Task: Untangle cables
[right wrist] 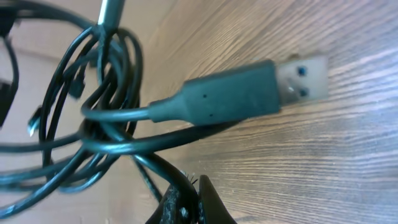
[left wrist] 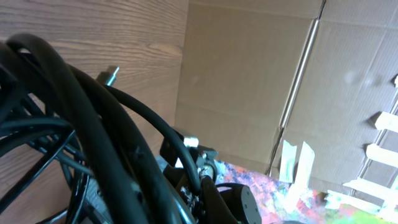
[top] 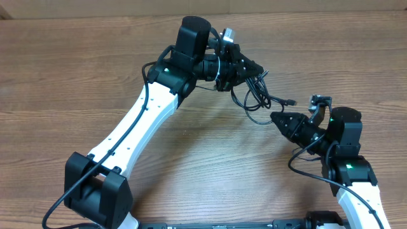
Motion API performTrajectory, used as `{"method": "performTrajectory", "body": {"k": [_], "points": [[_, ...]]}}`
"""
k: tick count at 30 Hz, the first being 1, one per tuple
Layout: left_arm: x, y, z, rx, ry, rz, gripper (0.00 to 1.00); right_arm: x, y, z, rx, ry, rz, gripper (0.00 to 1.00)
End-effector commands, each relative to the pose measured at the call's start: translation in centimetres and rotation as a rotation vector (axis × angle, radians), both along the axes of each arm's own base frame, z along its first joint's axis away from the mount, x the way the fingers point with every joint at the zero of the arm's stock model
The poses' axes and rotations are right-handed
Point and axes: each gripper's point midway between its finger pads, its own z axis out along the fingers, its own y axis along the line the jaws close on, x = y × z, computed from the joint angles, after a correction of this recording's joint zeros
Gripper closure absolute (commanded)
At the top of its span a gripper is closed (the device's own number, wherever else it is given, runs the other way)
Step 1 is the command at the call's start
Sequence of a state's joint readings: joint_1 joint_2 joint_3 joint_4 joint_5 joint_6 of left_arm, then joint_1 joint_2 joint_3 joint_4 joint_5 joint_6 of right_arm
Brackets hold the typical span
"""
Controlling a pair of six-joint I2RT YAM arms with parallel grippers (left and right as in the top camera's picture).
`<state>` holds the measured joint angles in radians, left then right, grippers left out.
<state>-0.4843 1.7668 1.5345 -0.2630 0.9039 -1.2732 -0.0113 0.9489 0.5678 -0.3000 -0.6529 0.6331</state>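
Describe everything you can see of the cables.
The cables are thin black cords, rubbery-looking, caught in one loose tangle of overlapping loops. One end carries a dark-housed USB plug with a silvery metal tip. The bunch hangs between the arms: the left gripper is shut on its top, and the right gripper is shut on a lower loop. The lowest loops hang above the wooden table.
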Motion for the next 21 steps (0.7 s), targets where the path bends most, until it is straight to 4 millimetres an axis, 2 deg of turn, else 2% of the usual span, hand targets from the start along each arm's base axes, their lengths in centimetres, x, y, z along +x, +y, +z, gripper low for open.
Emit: {"method": "performTrajectory", "body": {"k": [1, 10, 21], "points": [[0.8, 0.8, 2.4, -0.011, -0.105, 0.034, 0.96, -0.4, 0.9, 1.1, -0.048, -0.102, 0.113, 0.96], [1.1, 0.8, 2.3, -0.005, -0.111, 0.046, 0.96, -1.6, 2.4, 1.9, -0.070, -0.219, 0.274, 0.96], [1.9, 1.1, 2.1, 0.018, -0.122, 0.095, 0.96, -3.1, 3.3, 1.8, -0.041, -0.224, 0.367, 0.96]]}}
